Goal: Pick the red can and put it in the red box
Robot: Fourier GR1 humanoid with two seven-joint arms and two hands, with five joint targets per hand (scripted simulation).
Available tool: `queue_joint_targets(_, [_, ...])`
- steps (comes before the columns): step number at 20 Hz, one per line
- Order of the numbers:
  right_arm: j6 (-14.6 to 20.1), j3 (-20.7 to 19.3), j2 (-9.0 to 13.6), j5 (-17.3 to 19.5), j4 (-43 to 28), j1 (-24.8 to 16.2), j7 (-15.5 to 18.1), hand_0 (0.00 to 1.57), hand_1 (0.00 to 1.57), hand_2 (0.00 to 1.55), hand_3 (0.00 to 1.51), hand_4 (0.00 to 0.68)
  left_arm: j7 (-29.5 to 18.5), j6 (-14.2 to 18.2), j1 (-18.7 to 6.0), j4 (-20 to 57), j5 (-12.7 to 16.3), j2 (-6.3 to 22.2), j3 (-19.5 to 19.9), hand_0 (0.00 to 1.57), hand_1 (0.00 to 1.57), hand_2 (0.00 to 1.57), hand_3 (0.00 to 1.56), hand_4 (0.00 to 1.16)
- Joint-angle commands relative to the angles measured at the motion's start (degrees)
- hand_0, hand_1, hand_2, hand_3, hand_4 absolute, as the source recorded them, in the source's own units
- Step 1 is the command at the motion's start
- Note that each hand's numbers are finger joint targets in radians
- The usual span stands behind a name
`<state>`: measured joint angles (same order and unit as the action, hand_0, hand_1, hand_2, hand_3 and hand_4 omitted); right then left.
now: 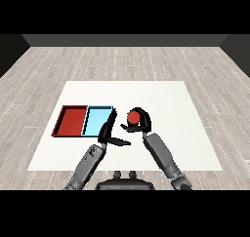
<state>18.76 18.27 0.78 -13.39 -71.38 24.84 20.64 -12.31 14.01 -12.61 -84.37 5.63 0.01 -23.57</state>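
The red can (133, 117) stands upright just right of the light blue tray (97, 120). My right hand (142, 123) curls round the can, fingers over its far side and thumb at its near side. The red tray (71, 121) lies at the left, joined side by side with the blue one, and nothing shows inside it. My left hand (108, 132) hovers at the blue tray's near right corner, fingers straight and pointing away, thumb sticking out to the right, holding nothing.
Both trays sit on the white table (161, 99) left of centre. Bare table surface spreads to the right and behind the can. Grey wooden floor surrounds the table.
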Motion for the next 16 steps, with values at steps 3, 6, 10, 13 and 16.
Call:
queue_joint_targets(3, [4.4,6.2,-0.8,-1.6,-1.7,1.0,0.3,1.39,1.39,1.41,1.4,0.615,-3.7,-2.9,-2.9,6.6,1.8,0.0,1.9,0.0,0.0,0.0,0.0,0.0])
queue_joint_targets(6, [3.0,5.4,-0.8,1.1,-7.1,-1.6,-3.8,1.41,1.41,1.43,1.41,0.618,3.9,-1.1,-3.2,0.4,0.1,1.6,0.8,0.0,0.0,0.0,0.0,0.0])
queue_joint_targets(10, [3.0,6.6,-0.8,-2.7,-0.6,1.4,1.0,1.42,1.42,1.43,1.4,0.629,-0.5,4.3,-3.4,6.5,-0.1,0.0,-4.1,0.0,0.0,0.0,0.0,0.0])
queue_joint_targets(13, [3.8,6.4,-0.8,-1.9,-6.4,1.2,-3.2,1.43,1.43,1.44,1.4,0.599,2.1,2.9,-8.2,7.9,1.2,0.0,-2.1,0.0,0.0,0.0,0.0,0.0])
queue_joint_targets(16, [7.9,11.0,-0.8,-4.6,-1.9,4.6,-0.2,1.45,1.45,1.43,1.39,0.615,0.5,0.5,-10.4,12.1,2.7,0.0,0.9,0.0,0.0,0.0,0.0,0.0])
